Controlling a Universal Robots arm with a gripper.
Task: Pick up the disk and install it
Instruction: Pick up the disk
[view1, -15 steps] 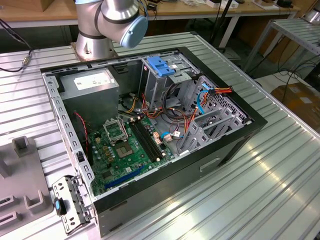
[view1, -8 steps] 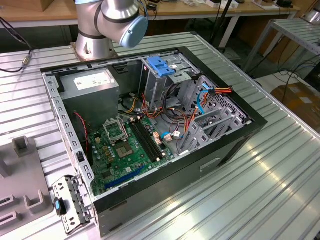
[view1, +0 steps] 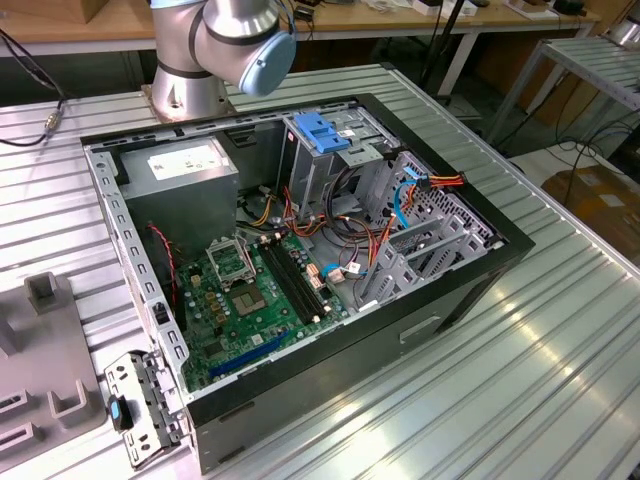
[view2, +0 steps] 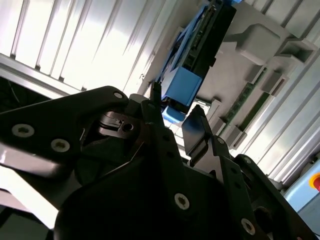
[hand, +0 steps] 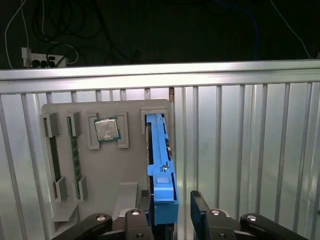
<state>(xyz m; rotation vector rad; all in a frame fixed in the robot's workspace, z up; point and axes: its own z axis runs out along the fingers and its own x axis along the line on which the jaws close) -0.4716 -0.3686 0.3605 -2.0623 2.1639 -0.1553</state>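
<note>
The disk (hand: 159, 150) stands on edge in a slot of a grey holder tray (hand: 107, 170), its dark body framed by a bright blue rail with a blue end tab. My gripper (hand: 170, 202) is open and straddles that end tab, one finger on each side. A gap shows between the tab and one fingertip (hand: 199, 207). In the second wrist view the disk (view2: 212, 35) rises beyond the gripper (view2: 175, 117), with the blue tab between the two black fingers.
The tray also holds a processor chip (hand: 106, 129) and memory sticks (hand: 54, 155). The open computer case (view1: 120, 230) lies on the ribbed metal table, with its motherboard (view1: 250, 290) and a blue latch plate (view1: 322, 130) on the drive cage. The arm's base (view1: 200, 60) stands behind the case.
</note>
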